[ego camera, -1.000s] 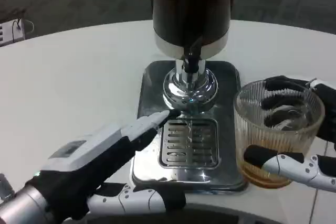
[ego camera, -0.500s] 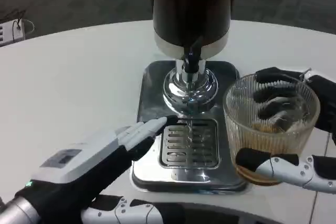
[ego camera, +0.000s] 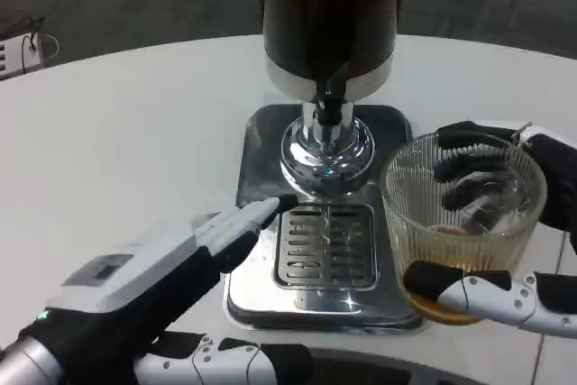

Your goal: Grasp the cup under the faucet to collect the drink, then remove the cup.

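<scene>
At tray's (ego camera: 261, 146) right edge, right hand (ego camera: 518, 223) wraps the cup (ego camera: 462, 223), amber drink in the bottom, clear of the faucet (ego camera: 329, 101). Looks like the removal step (collecting done). Left hand (ego camera: 171, 263) rests near the grate (ego camera: 325, 245), fingers extended together, holding nothing. Next: set cup down level on the table (ego camera: 135, 123).

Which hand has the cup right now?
The right hand: its fingers wrap the ribbed glass cup beside the drip tray. The left hand holds nothing.
</scene>
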Available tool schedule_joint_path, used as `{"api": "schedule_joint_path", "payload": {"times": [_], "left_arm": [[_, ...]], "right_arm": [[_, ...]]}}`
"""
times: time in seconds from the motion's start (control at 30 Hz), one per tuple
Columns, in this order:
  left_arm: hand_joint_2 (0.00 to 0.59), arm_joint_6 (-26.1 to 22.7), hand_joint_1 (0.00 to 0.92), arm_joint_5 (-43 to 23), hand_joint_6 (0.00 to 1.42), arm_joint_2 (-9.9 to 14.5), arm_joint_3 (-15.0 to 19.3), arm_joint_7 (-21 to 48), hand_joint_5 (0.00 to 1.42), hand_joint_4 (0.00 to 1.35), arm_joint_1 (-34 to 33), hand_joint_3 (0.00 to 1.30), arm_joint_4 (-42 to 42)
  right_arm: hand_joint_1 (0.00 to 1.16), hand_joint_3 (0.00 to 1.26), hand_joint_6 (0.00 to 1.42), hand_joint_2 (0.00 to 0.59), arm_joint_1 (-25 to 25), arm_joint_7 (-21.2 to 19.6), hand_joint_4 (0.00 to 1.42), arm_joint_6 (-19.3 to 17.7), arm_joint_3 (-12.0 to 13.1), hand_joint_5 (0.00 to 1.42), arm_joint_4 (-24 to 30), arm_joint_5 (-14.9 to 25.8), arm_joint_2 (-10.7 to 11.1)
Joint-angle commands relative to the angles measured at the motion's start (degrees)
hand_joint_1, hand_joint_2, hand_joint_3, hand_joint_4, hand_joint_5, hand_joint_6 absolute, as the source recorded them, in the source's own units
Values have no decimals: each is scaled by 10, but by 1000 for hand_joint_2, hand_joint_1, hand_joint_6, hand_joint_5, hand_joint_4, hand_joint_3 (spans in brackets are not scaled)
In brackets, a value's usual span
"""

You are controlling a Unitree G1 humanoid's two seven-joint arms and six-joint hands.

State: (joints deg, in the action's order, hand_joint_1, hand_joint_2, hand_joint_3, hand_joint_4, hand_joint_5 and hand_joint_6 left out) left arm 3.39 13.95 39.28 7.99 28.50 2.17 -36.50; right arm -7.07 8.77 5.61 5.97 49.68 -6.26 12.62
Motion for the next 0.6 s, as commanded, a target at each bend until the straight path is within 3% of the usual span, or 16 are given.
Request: {"api": "schedule_joint_path", "payload": {"times": [0.03,0.6], "left_arm": [[15,-3,0,3,0,4,6,7,0,0,8,0,-6],[15,7,0,20,0,12,10,6,0,0,15,0,-14]], "right_arm": [[945,994,1416,200,0,0,1199,-23,-1,1303,16,1,0],[941,997,1416,203,-11,6,1199,-31,0,1303,27,-3,5]]}}
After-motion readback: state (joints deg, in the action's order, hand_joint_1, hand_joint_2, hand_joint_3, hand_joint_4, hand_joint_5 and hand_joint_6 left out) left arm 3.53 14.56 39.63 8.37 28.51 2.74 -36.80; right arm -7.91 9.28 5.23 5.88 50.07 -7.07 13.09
